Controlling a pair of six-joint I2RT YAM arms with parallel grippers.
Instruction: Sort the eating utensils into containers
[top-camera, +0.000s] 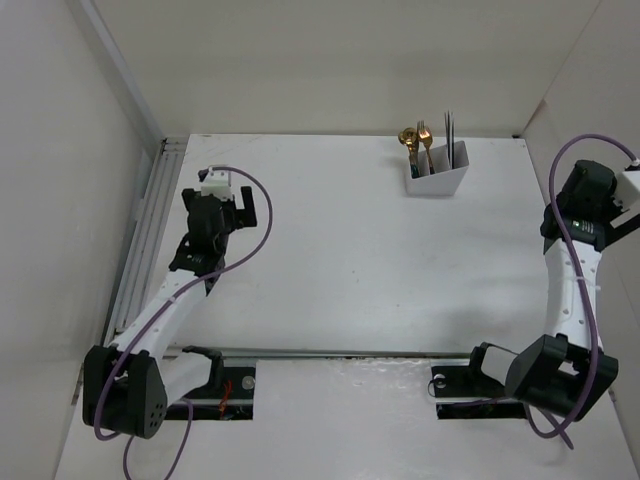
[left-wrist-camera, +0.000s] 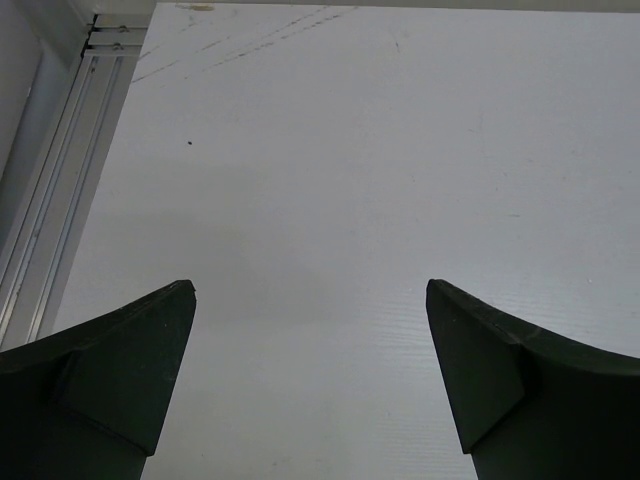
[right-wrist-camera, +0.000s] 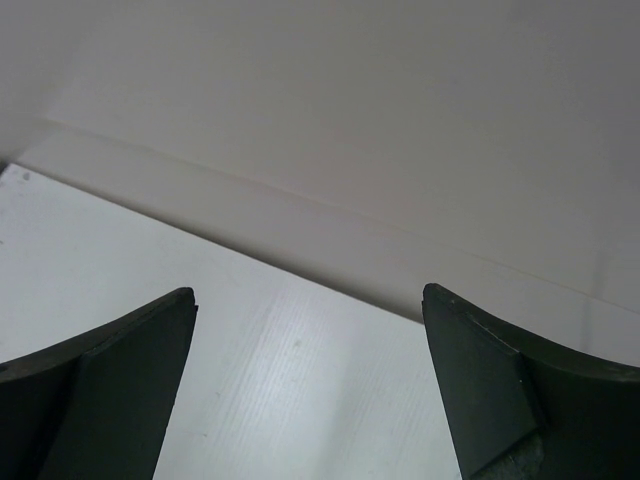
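utensils (top-camera: 424, 138) are standing upright in the holder (top-camera: 437, 182), toward my right hand (right-wrist-camera: 310, 300); it and my left hand (left-wrist-camera: 310, 290) are gaping.

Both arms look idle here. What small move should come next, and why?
Probably none beyond parking both arms: the utensils I can see all stand in the white holder, no cutlery shows loose on the table, and the left pincer and right pincer are open and empty.
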